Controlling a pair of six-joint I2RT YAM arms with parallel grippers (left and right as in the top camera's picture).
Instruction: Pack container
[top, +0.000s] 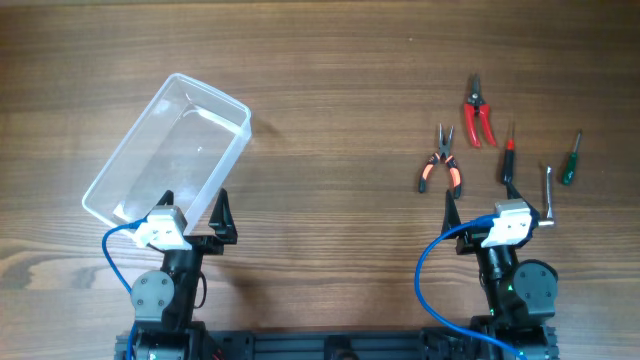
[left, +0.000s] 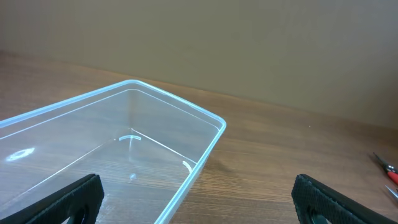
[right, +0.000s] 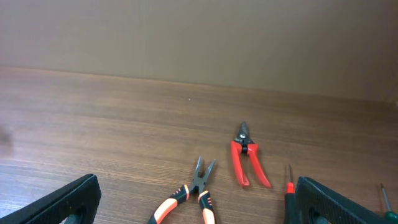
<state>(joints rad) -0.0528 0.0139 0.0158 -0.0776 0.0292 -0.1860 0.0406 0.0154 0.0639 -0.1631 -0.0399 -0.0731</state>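
The clear plastic container (top: 165, 150) lies empty at the left of the table, set at an angle; it also shows in the left wrist view (left: 112, 155). My left gripper (top: 192, 215) is open at its near right corner, one finger over the tub, the other outside (left: 199, 199). To the right lie orange-handled pliers (top: 440, 168) (right: 189, 199), red snips (top: 478, 112) (right: 247, 160), a red-and-black screwdriver (top: 508, 155) (right: 288, 186), a green screwdriver (top: 571, 160) and a silver tool (top: 549, 190). My right gripper (top: 480, 205) is open and empty just short of the pliers (right: 199, 205).
The wooden table (top: 330, 90) runs to a plain wall at the back. Both arm bases and blue cables (top: 425, 270) sit at the front edge.
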